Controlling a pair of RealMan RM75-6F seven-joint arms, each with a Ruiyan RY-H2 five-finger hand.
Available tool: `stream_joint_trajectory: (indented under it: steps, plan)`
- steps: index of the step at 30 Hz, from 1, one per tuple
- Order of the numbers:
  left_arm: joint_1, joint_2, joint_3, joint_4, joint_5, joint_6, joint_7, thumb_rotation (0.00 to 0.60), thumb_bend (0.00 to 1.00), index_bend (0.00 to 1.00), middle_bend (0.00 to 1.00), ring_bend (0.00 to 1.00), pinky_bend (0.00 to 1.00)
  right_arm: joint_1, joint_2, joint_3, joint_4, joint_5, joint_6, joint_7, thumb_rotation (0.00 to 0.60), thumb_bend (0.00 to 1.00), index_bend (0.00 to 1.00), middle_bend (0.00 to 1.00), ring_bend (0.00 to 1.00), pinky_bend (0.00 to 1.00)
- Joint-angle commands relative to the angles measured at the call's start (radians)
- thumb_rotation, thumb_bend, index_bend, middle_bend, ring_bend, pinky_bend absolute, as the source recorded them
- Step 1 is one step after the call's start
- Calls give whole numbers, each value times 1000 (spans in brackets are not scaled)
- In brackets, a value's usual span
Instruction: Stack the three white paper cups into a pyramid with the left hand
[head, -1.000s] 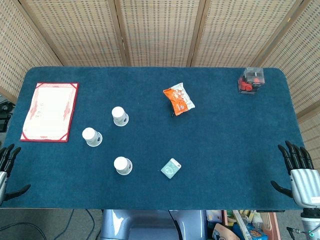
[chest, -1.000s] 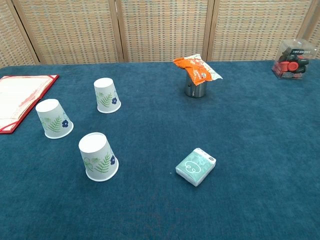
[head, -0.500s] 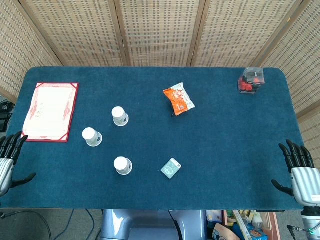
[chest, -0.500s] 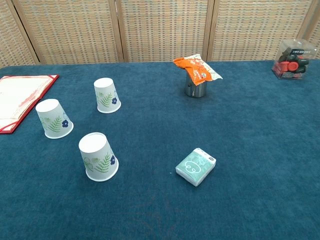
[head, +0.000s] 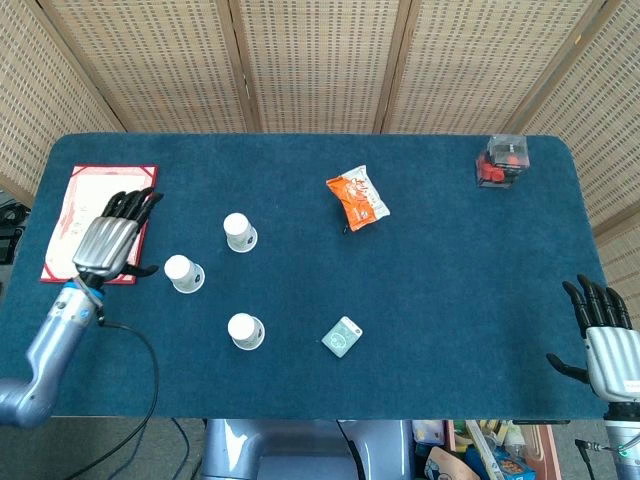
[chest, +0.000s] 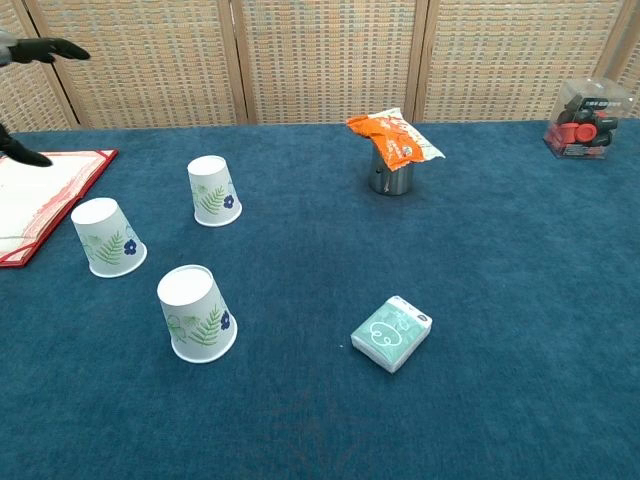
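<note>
Three white paper cups with green leaf and blue flower prints stand upside down and apart on the blue table. One cup is farthest back, one is to the left, one is nearest the front. My left hand hovers open above the red folder's right edge, just left of the left cup; only its dark fingertips show in the chest view. My right hand is open at the table's front right corner, holding nothing.
A red-bordered folder lies at the left edge. An orange snack bag rests on a metal can mid-table. A small teal packet lies right of the front cup. A clear box with red parts stands back right.
My left hand has moved from the front left table edge inward and back, now above the folder beside the left cup. The right hand has barely shifted. The cups are unmoved.
</note>
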Motion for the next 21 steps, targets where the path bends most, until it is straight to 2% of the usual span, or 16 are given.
stream_joint_trajectory:
  steps: [1,7,9,14,17,21]
  plan:
    - [-118,-128,-42,142,-105,-92,55,600,18,0,0,0,0,6,-2,4,6,14,-14,2,600,0,0,0,0,0]
    - [-259,-310,-34,368,-216,-217,87,600,19,8,55,28,40,17,-3,19,29,58,-48,22,600,0,0,0,0,0]
    - [-284,-354,-33,428,-248,-238,86,600,18,45,83,56,54,20,-2,22,35,71,-59,30,600,0,0,0,0,0]
    - [-318,-419,-40,520,-277,-250,60,600,19,161,188,145,138,21,4,26,42,86,-71,53,600,0,0,0,0,0]
    - [-341,-460,-40,578,-275,-253,49,600,18,179,208,162,158,19,9,25,45,85,-69,66,600,0,0,0,0,0]
    - [-357,-483,-42,603,-273,-267,24,600,19,206,237,193,190,18,12,24,45,84,-71,74,600,0,0,0,0,0]
